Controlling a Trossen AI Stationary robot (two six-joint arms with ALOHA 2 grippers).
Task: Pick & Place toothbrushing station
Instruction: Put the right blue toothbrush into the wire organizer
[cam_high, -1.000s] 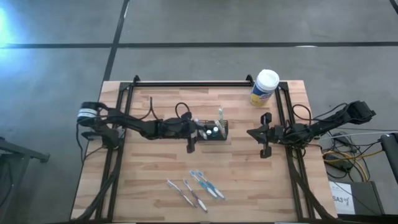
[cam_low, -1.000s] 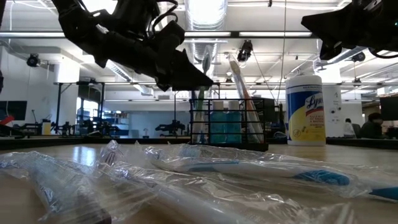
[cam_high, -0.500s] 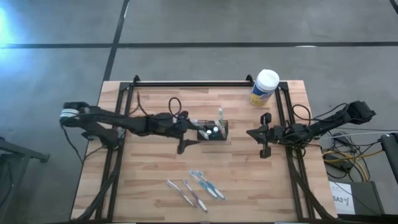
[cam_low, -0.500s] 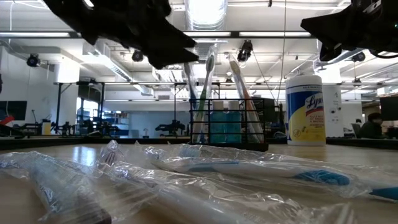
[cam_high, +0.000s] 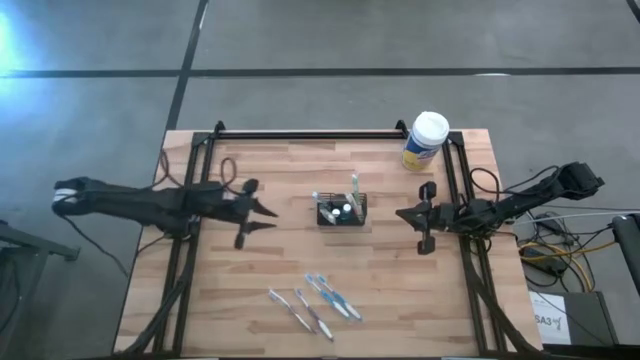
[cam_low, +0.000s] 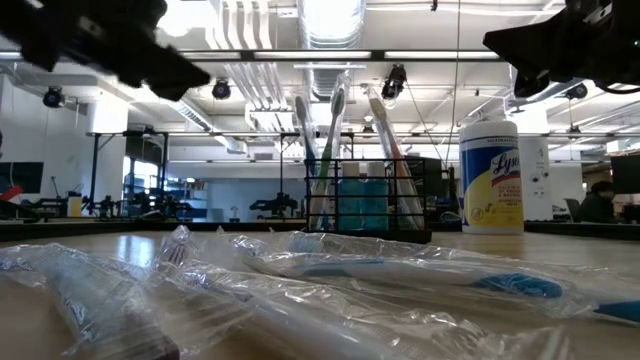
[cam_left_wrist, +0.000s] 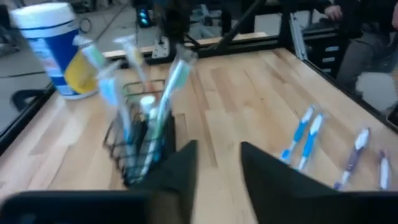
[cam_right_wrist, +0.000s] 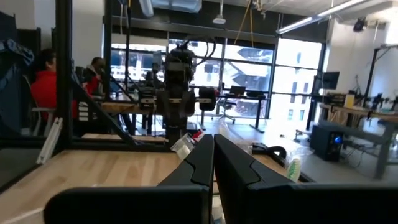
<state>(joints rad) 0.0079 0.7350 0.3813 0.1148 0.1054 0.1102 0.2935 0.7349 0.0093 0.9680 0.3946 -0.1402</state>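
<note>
Standing upright near the table's middle, the black mesh caddy (cam_high: 341, 211) holds several toothbrushes (cam_low: 334, 150). Well to its left, the left gripper (cam_high: 262, 212) hovers empty, fingers slightly apart. Over the right side, the right gripper (cam_high: 405, 214) waits with fingers pressed together.

Caddy (cam_left_wrist: 140, 146) blurred; toothbrushes (cam_left_wrist: 168, 93) inside, perhaps three.
</note>
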